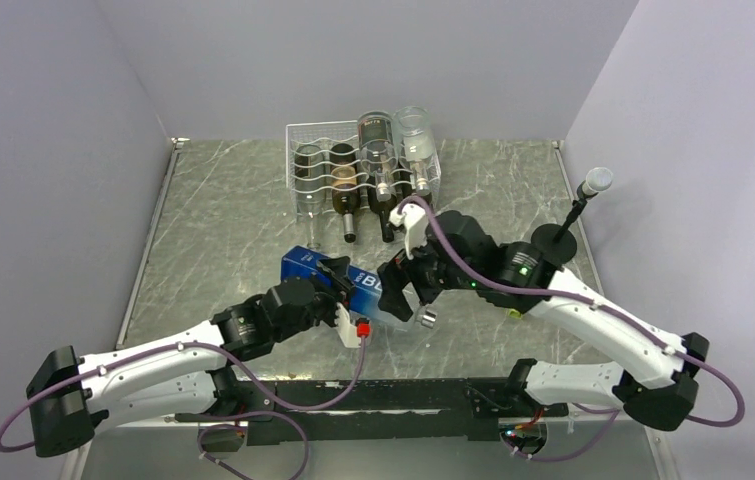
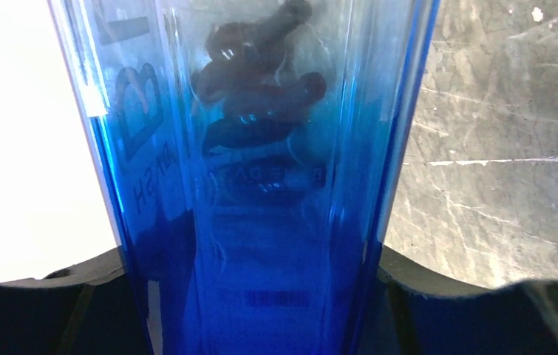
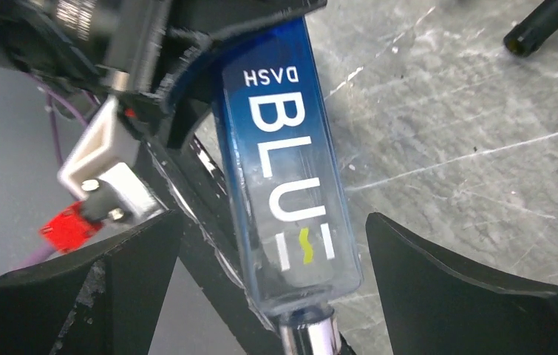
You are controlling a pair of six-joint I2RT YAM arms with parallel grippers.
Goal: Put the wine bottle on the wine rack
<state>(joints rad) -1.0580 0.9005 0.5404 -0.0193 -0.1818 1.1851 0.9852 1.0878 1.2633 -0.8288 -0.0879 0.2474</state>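
Nearest to us, the two arms rise from the front edge of the grey marbled counter (image 1: 223, 215) and lean in toward its middle. The left fingers (image 2: 54, 318) are pressed against opposite sides of the wine bottle (image 1: 301, 266), pinching its lower body; through the left wrist camera we see blue glass filling the gap between them. The bottle is square-sided, deep blue fading to clear, with white lettering that reads BLUE and DASH. It is held roughly level above the middle of the counter. Its base points to the left and away from us, and its silver cap (image 1: 428, 320) points to the right and toward us. The bottle hangs well clear of the counter. The right fingers (image 3: 468, 296) are spread wide on either side of the bottle's shoulder, near the cap, and touch no glass in the right wrist view. Farther back on the right side stands a black stand (image 1: 556, 240) with a round base and a pale ball on top, apart from the bottle. At the far middle of the counter sits the wine rack (image 1: 303, 135), a white wire box, well apart from the blue bottle. Several other bottles (image 1: 344, 190) lie in its cradles, dark ones with a clear one at the right end, necks pointing toward us.
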